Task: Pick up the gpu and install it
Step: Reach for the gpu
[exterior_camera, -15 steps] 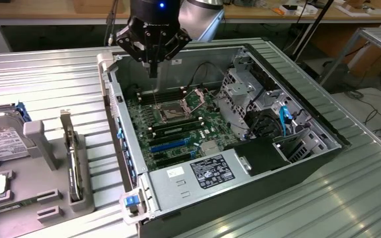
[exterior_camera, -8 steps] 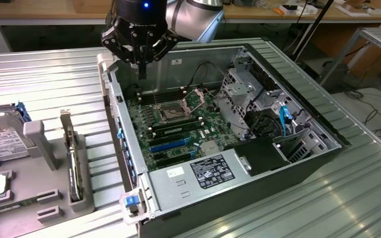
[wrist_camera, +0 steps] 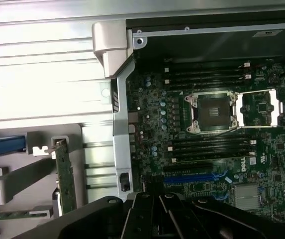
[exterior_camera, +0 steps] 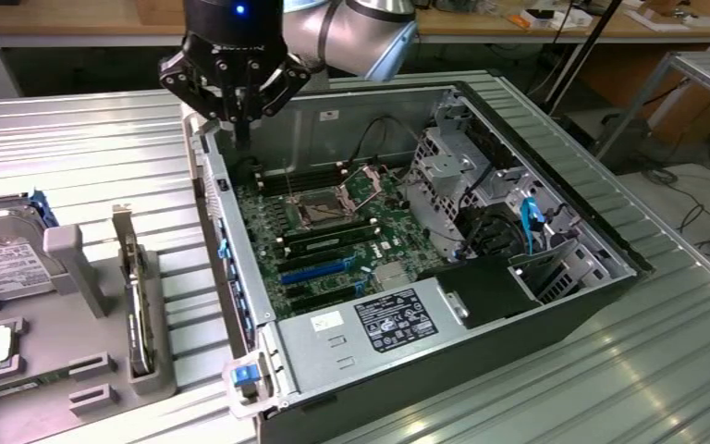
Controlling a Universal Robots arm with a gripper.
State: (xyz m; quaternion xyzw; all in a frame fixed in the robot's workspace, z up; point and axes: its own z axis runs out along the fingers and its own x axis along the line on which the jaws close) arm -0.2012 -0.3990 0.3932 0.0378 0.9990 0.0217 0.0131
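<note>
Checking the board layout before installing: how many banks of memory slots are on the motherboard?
2. One memory-slot bank lies between the CPU socket and the case's end wall; the other bank lies between the socket and the blue slot. None appears hidden.
</note>
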